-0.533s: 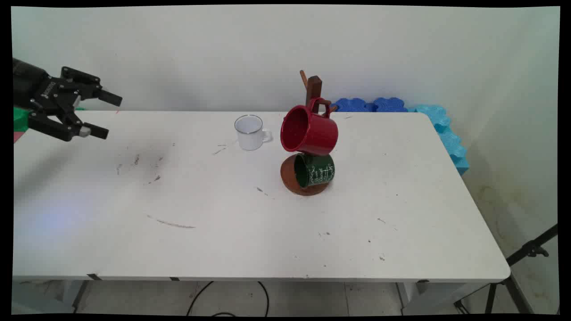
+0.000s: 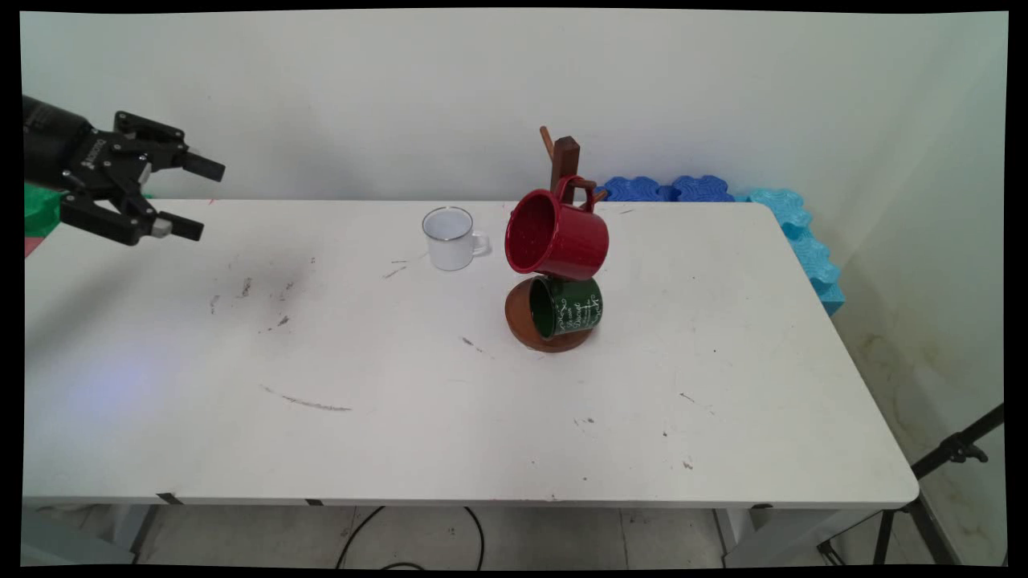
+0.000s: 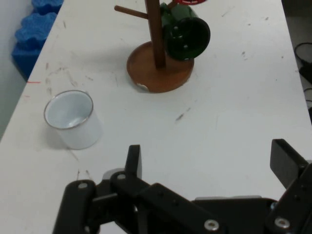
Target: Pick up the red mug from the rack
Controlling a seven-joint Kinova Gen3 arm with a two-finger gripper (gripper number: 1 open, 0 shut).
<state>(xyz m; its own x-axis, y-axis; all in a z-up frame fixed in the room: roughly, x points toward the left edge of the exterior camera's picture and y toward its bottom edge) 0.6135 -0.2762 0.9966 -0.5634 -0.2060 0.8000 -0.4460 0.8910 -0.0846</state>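
Item: gripper (image 2: 210, 201), black, two-fingered, hanging in the air over the left end of the white table (image 2: 401, 417)
- Jaws: standing wide apart, gripping nothing and touching nothing; in the hand view one finger (image 3: 133, 158) is rising at lower left and the other at lower right, with bare tabletop showing between them
- Nearest thing: white mug (image 2: 450, 238), standing upright and open end up on the far middle of the table, well apart from the gripper, its handle pointing towards the wooden mug tree (image 2: 566, 156)
- Mug tree: standing just beside the white mug on a round base, and carrying a red mug (image 2: 558, 235) above a green mug (image 2: 569, 306), both hanging with their mouths facing the camera's left
- Handling, as a judgement: both hung mugs are sitting on one side of the post, so the tree is probably tipping easily if knocked; the white mug is looking light and likely sliding under a sideways push
- Beyond the far right corner: blue foam pieces (image 2: 699, 189) lying along the wall

Hidden or unclear:
- the arm behind the gripper is being cut off by the left edge
- a green block (image 2: 36, 210) there is showing only in part
- the hand view is cutting the red mug off at the top
- the peg holding the green mug is lying behind the red one
- the green mug's white lettering is proving unreadable
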